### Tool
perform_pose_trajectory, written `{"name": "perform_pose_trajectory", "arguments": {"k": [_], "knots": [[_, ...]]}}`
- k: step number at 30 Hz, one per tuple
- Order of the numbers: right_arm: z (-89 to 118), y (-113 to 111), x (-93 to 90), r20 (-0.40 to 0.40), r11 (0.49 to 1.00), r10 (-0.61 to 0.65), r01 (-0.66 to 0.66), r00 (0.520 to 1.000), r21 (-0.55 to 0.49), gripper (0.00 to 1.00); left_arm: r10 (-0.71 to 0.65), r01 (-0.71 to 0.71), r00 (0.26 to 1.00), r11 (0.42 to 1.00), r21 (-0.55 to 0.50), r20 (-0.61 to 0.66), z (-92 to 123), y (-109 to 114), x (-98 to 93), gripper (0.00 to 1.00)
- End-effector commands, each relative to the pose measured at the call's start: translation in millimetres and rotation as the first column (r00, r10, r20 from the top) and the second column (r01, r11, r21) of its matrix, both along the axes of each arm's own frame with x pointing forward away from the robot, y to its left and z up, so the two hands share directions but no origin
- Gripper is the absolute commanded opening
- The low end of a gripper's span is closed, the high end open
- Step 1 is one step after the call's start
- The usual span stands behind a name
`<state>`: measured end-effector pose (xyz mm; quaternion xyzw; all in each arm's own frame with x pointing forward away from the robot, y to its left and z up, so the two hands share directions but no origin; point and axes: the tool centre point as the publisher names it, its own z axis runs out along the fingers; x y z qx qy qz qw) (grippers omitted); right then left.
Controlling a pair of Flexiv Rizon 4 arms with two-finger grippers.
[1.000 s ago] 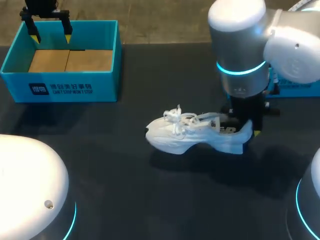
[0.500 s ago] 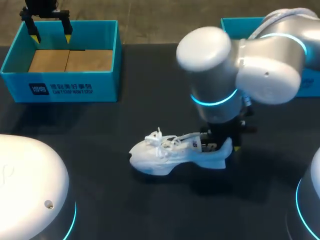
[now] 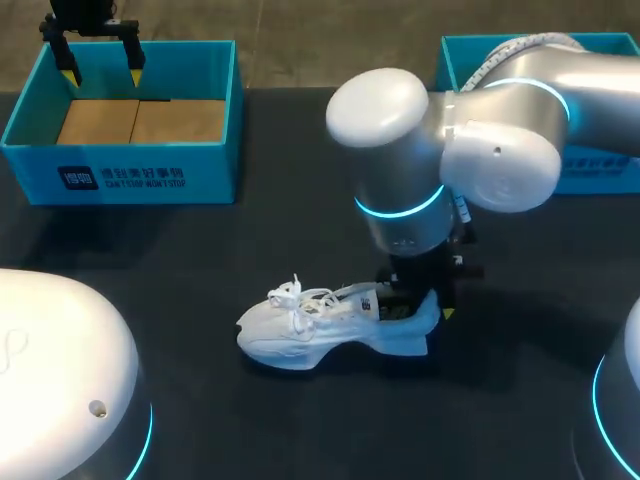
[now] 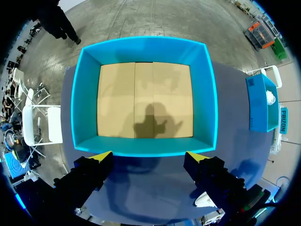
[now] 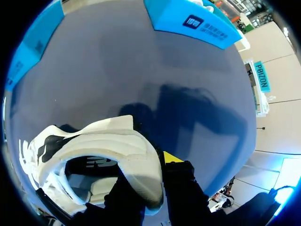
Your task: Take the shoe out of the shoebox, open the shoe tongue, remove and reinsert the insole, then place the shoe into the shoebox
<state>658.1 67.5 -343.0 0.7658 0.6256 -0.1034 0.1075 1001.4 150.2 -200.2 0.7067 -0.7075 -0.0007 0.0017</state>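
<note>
The shoe (image 3: 335, 325) is sitting lower and further left than a second ago, carried by the right gripper (image 3: 428, 307), which is pinching its heel. It is held just above the lower middle of the table (image 3: 200, 270), well apart from the shoebox (image 3: 120, 178) at upper left, its long axis left-right and toe pointing left. The left gripper (image 3: 100, 62) is hovering wide open above the shoebox.

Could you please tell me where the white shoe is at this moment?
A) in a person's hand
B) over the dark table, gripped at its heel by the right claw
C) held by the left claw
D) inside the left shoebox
B: the right claw is shut on the heel of the white shoe over the table, and the left shoebox shows only bare cardboard.
</note>
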Motion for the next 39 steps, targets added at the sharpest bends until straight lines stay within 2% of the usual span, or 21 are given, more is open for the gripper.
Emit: {"name": "perform_pose_trajectory", "arguments": {"k": [1,6,14,24,37,38,39], "knots": [[-6.0,23.6,-10.8,0.006,0.997,-0.033,0.033,0.999,-0.069,0.00,0.000,0.000,1.000,1.000,0.000,0.002,0.0,0.1,-0.8,1.00],[-18.0,30.8,-14.4,-0.024,0.997,-0.035,0.033,0.999,-0.069,0.00,0.000,0.000,1.000,1.000,0.000,0.002,0.0,0.1,-0.8,1.00],[-30.4,29.4,-9.6,-0.041,0.996,-0.060,0.058,0.997,-0.071,0.00,0.000,0.000,1.000,1.000,0.000,0.002,0.0,0.1,-0.8,1.00],[-27.7,23.7,-5.8,-0.032,0.995,-0.075,0.072,0.997,-0.066,0.00,0.000,0.000,1.000,1.000,0.000,0.002,0.0,0.1,-0.8,1.00],[-35.4,18.8,-0.4,-0.049,0.993,-0.111,0.109,0.993,-0.036,0.00,0.000,0.000,1.000,1.000,0.000,0.002,0.0,0.1,-0.8,1.00],[-35.2,18.2,-0.4,-0.049,0.993,-0.112,0.111,0.992,-0.036,0.09,0.000,0.000,1.000,1.000,0.000,0.002,0.0,0.1,-0.8,1.00],[-34.5,17.8,-1.0,-0.047,0.993,-0.118,0.116,0.992,-0.033,0.42,0.000,0.000,1.000,1.000,0.000,0.002,0.0,0.1,-0.8,1.00]]}}
